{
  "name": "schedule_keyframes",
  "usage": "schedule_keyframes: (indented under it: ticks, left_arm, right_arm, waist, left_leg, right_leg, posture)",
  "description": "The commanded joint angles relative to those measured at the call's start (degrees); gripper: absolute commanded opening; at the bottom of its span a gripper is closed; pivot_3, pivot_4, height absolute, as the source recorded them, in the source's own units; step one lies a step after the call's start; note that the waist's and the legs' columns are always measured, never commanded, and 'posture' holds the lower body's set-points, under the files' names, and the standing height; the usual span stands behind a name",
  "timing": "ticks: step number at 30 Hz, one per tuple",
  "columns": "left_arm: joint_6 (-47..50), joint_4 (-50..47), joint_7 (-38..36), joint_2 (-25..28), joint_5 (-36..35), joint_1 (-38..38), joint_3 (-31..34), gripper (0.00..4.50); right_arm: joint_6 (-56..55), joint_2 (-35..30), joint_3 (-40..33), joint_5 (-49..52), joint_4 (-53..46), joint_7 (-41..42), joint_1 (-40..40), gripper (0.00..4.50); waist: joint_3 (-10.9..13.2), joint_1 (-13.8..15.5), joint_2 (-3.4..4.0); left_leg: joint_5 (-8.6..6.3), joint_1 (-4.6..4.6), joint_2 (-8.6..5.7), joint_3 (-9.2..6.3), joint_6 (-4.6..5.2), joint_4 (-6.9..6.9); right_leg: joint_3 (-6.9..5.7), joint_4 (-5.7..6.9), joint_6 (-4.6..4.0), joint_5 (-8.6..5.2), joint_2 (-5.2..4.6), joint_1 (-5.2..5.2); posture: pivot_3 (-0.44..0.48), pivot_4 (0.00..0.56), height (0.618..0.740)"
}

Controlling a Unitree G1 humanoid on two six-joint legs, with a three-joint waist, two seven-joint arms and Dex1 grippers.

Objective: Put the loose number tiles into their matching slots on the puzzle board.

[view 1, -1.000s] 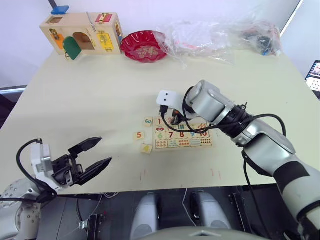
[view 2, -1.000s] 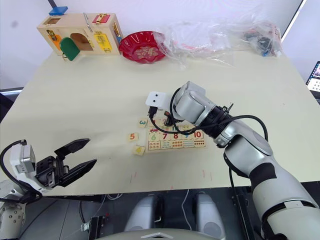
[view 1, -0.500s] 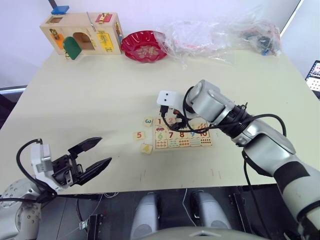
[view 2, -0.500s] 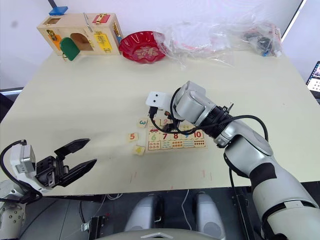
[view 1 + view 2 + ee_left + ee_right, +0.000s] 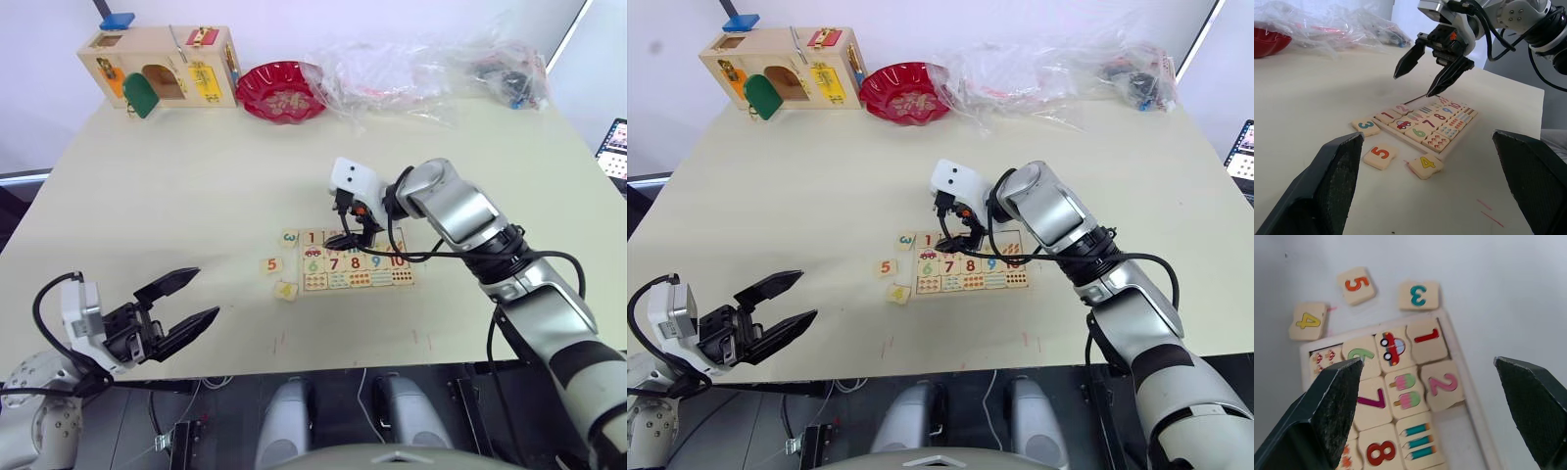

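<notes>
Right gripper (image 5: 1433,73) hovered over the top row of the puzzle board (image 5: 1469,409), its fingers (image 5: 1406,59) spread wide, holding nothing and touching nothing; tips sat just above the board's upper edge. Left gripper (image 5: 181,311) hung low over the near left part of the worktop (image 5: 196,186), well apart from the board, fingers also wide open and empty. Board lay flat near the middle of the worktop. In its top row, tile 1 (image 5: 1427,338) and tile 2 (image 5: 1444,385) sat in the first two slots, tile 2 slightly crooked in its slot; the slot just past it (image 5: 1469,418) showed bare wood. Below them ran the row of digits 6 (image 5: 1358,356) to 10 with small counting pictures above and below. Three loose tiles lay on the worktop off the board's left end: tile 3 (image 5: 1419,294) touching or just beside the board's corner next to tile 1, tile 5 (image 5: 1356,284) a little further out, tile 4 (image 5: 1308,321) nearest the board's lower corner. At the far edge stood a wooden latch box (image 5: 162,67), a red bowl (image 5: 286,90) and crumpled clear plastic bags (image 5: 431,67).
</notes>
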Motion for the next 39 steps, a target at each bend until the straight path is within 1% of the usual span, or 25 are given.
schedule_keyframes:
  ticks: [1, 4, 9, 10, 11, 24, 39]
  left_arm:
    - [-0.58, -1.01, -0.26, 0.41, -0.59, -0.33, 1.05, 4.5]
    - [-0.43, -0.78, -0.37, 0.68, -0.53, -0.66, 1.0, 4.5]
    - [-0.22, -0.56, -0.45, 1.04, -0.52, -0.98, 1.18, 4.5]
    - [-0.21, -0.59, -0.44, 1.06, -0.53, -0.98, 1.21, 4.5]
    - [-0.19, -0.64, -0.43, 1.07, -0.54, -0.96, 1.22, 4.5]
    - [-0.54, -0.91, -0.11, 0.6, -0.41, -0.52, 1.29, 4.5]
    - [-0.74, -1.21, 0.1, 0.42, -0.56, 0.07, 1.42, 4.5]
  right_arm:
    - [-7.14, 0.62, -2.31, -0.92, 3.39, -1.92, 0.21, 4.47]
    - [-9.15, 1.75, -3.68, -0.3, 8.35, -1.77, -0.08, 3.63]
    - [-13.02, 2.65, -4.23, -1.1, 14.27, -1.29, -0.74, 0.86]
    - [-13.71, 2.79, -4.24, -1.31, 15.01, -1.22, -0.82, 0.38]
    - [-14.24, 2.96, -4.25, -1.51, 15.72, -1.22, -0.91, 0.07]
    - [-17.39, 4.81, -4.34, -4.32, 20.92, -1.11, -1.9, 0.07]
    - [-17.19, 4.99, -3.67, -5.23, 18.68, 1.54, -0.79, 0.07]
  waist:
    - [0.0, 0.01, 0.0]
    - [0.0, 0.03, -0.01]
    - [0.0, 0.02, 0.0]
    - [0.0, 0.02, 0.0]
    - [0.0, 0.0, 0.0]
    - [0.0, -0.01, 0.0]
    - [0.01, 0.01, 0.0]
  left_leg:
    - [0.0, 0.0, 0.0, 0.0, 0.0, 0.01]
    - [0.0, -0.02, 0.0, 0.03, 0.0, 0.01]
    - [0.0, -0.02, 0.0, 0.04, 0.0, 0.0]
    - [0.0, -0.03, 0.0, 0.04, 0.0, 0.0]
    - [0.0, -0.01, 0.0, 0.04, 0.0, 0.0]
    - [0.0, -0.01, 0.0, 0.04, 0.0, 0.0]
    - [0.0, -0.01, 0.01, 0.04, 0.0, 0.0]
  right_leg:
    - [0.0, 0.0, 0.0, 0.0, 0.0, 0.0]
    - [0.03, -0.03, 0.01, 0.01, 0.0, 0.0]
    - [0.04, -0.04, 0.02, 0.01, 0.0, 0.0]
    - [0.04, -0.04, 0.02, 0.01, 0.0, 0.0]
    - [0.04, -0.03, 0.02, 0.01, 0.0, 0.01]
    - [0.05, -0.02, 0.02, 0.01, 0.0, 0.0]
    - [0.05, -0.02, 0.02, 0.01, 0.0, 0.0]
  posture:
    - [0.0, 0.15, 0.74]
    - [0.0, 0.15, 0.74]
    - [0.0, 0.15, 0.74]
    - [0.0, 0.15, 0.74]
    - [0.0, 0.15, 0.74]
    - [0.0, 0.15, 0.74]
    - [0.0, 0.15, 0.74]
